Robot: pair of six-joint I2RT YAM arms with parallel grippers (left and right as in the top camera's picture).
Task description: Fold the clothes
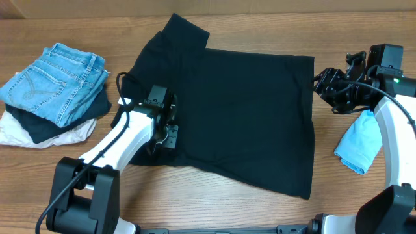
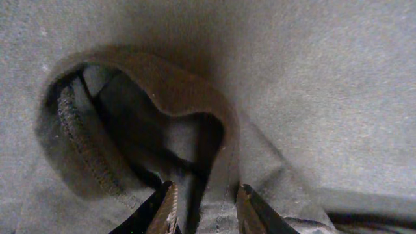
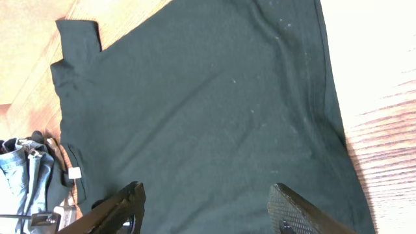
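Observation:
The black T-shirt (image 1: 240, 110) lies spread flat on the wooden table, one sleeve pointing to the back. My left gripper (image 1: 168, 133) sits on the shirt's near-left part. In the left wrist view its fingers (image 2: 207, 208) are closing around a raised fold of the black fabric next to a round hemmed opening (image 2: 84, 149). My right gripper (image 1: 323, 83) hovers open and empty beside the shirt's right edge. The right wrist view shows its fingers (image 3: 207, 208) wide apart above the shirt (image 3: 208, 97), with the small white tag (image 3: 74, 173) at the far left.
Folded blue jeans (image 1: 58, 81) lie on a dark garment (image 1: 65, 123) and a white one (image 1: 39, 133) at the table's left. A light blue cloth (image 1: 361, 143) lies at the right, near the right arm.

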